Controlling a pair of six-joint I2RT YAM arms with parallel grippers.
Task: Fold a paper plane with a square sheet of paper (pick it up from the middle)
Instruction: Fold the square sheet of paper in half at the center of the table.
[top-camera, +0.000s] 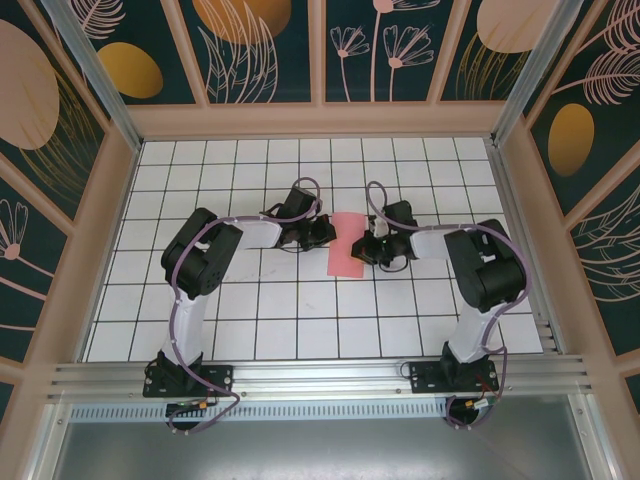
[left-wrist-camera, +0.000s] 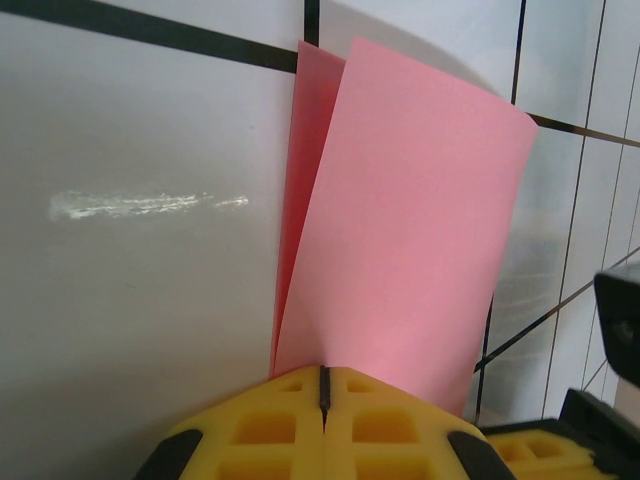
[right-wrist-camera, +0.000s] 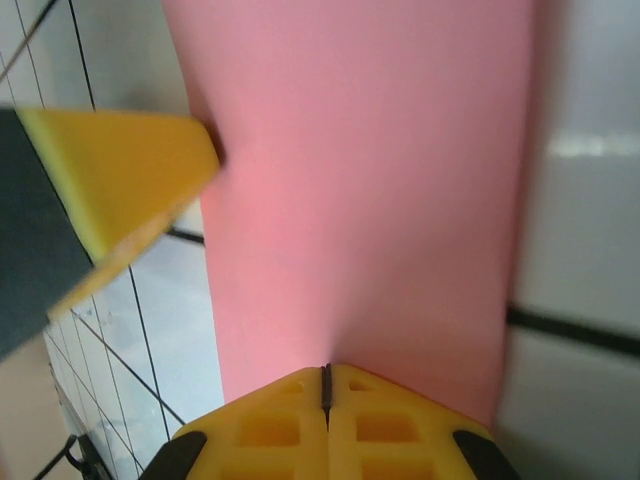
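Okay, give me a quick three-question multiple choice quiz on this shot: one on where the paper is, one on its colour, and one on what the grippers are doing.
1. Where is the sheet of paper?
A) between the two grippers, mid-table
B) in the far left corner
C) on an arm's base

2. What colour is it?
A) white
B) pink
C) blue

3. How do the left gripper and the right gripper stand?
A) both wide open
B) one open, one shut
C) both shut on the paper

Answers:
1 A: the top view shows it between the two fingertips, over the middle of the gridded table.
2 B: it is pink in every view.
3 C: in each wrist view the yellow fingers meet, with the paper under their tips.
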